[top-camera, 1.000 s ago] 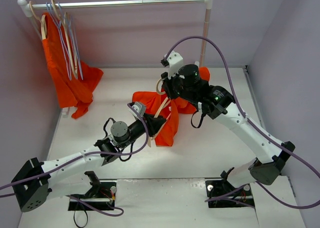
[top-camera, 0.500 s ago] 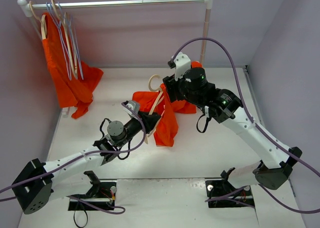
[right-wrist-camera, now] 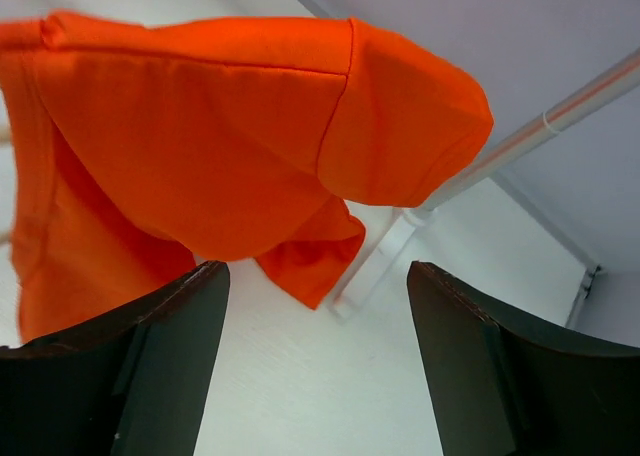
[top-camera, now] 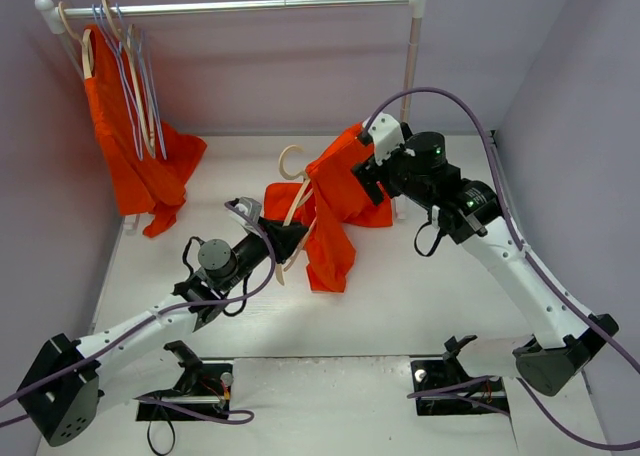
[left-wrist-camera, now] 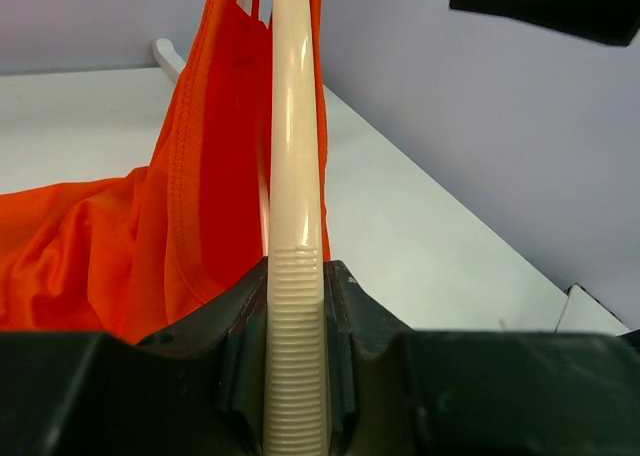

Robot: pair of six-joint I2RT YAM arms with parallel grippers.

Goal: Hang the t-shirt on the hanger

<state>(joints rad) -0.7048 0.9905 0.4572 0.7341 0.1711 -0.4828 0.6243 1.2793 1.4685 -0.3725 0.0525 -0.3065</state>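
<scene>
The cream hanger (top-camera: 291,204) stands tilted over the middle of the table, its hook (top-camera: 290,160) up. My left gripper (top-camera: 288,240) is shut on one ribbed arm of the hanger (left-wrist-camera: 297,176), seen close in the left wrist view (left-wrist-camera: 297,311). The orange-red t-shirt (top-camera: 335,201) hangs draped over the hanger, one sleeve raised to the right and the lower part bunched on the table (left-wrist-camera: 200,196). My right gripper (top-camera: 361,178) is right beside that raised sleeve, open (right-wrist-camera: 315,316), with nothing between its fingers; the t-shirt (right-wrist-camera: 200,126) hangs just ahead of them.
A clothes rack's rail (top-camera: 250,6) spans the back, and its right post (top-camera: 408,71) stands just behind my right arm, with its foot (right-wrist-camera: 385,246) close ahead of the right gripper. A second orange garment (top-camera: 125,146) and thin lilac hangers (top-camera: 130,66) hang at the rail's left end.
My right gripper has opened, let go of the t-shirt and drawn back to the right. The left arm has pulled the hanger left and back, and the shirt now hangs from it.
</scene>
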